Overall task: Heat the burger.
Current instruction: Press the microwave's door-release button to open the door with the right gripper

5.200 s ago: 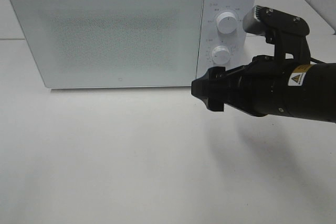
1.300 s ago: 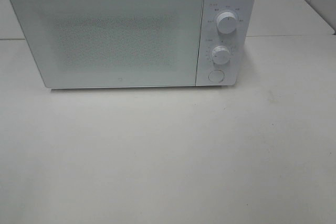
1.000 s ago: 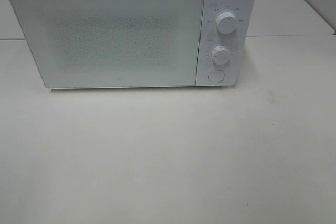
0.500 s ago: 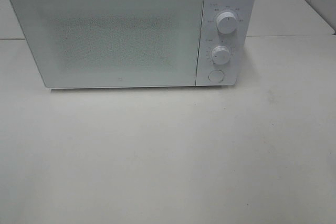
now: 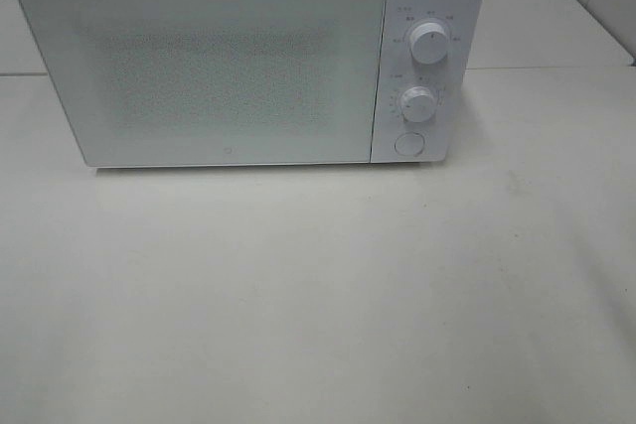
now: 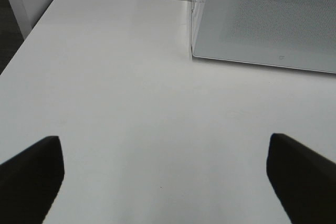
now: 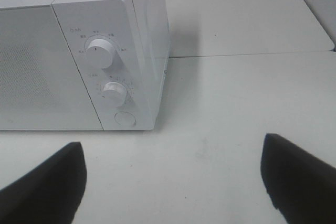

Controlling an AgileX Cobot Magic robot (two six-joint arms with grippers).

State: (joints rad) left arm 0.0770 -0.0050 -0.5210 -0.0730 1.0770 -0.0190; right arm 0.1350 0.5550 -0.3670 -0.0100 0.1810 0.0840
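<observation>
The burger is not in view in any frame. A white microwave [image 5: 238, 57] stands at the back of the table with its door shut; its frosted door hides the inside. It has two knobs, the upper [image 5: 428, 44] and the lower [image 5: 418, 104], and a round button [image 5: 408, 144]. It also shows in the left wrist view [image 6: 268, 19] and the right wrist view [image 7: 79, 51]. My left gripper [image 6: 163, 182] is open and empty over bare table, left of the microwave. My right gripper [image 7: 173, 182] is open and empty, in front of the control panel's right side. Neither arm shows in the exterior high view.
The white table [image 5: 318, 295] spreads in front of the microwave. Its left edge [image 6: 21, 45] shows in the left wrist view, with dark floor beyond. A seam between tabletops [image 7: 247, 53] runs behind the microwave's right side.
The right arm, which was at the control panel 5.2 s ago, has withdrawn out of the exterior high view. Over the last second nothing has visibly changed.
</observation>
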